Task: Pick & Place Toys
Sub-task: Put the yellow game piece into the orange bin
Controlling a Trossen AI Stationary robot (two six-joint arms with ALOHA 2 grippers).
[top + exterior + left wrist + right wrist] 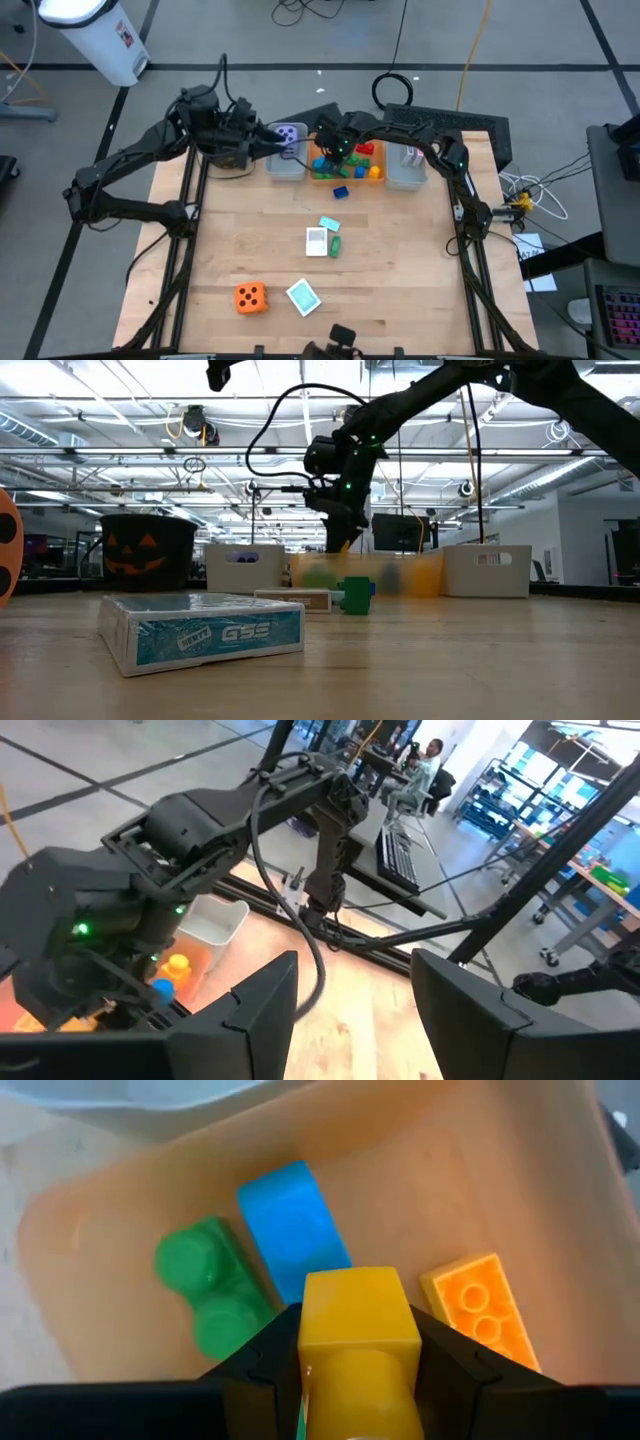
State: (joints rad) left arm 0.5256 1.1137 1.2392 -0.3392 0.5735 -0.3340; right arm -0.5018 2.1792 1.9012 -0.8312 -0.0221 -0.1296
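My right gripper (335, 152) hangs over the orange bin (372, 180) at the table's far edge, shut on a yellow brick (358, 1305). Green (205, 1295), blue (290, 1225) and orange (480, 1305) bricks lie on that bin's floor. My left gripper (266, 140) stands open by the left grey bin (283, 172), nothing between its fingers (260, 1010). A purple die (290, 133) sits in that bin. On the table lie an orange die (250, 297), a blue brick (341, 193), a green brick (335, 246) and cards (316, 240). My right gripper pinches the yellow brick between its two fingers, on two opposite side faces (312, 1330). The fingers come from above, slanting steeply down. The brick sticks out past the fingertips, lifted clear above the orange bin's floor.
A second grey bin (405, 172) stands right of the orange one. A round black pot (148, 550) shows at the far left in the low view. Teal cards (302, 296) (329, 224) lie in the table's middle and near its front edge.
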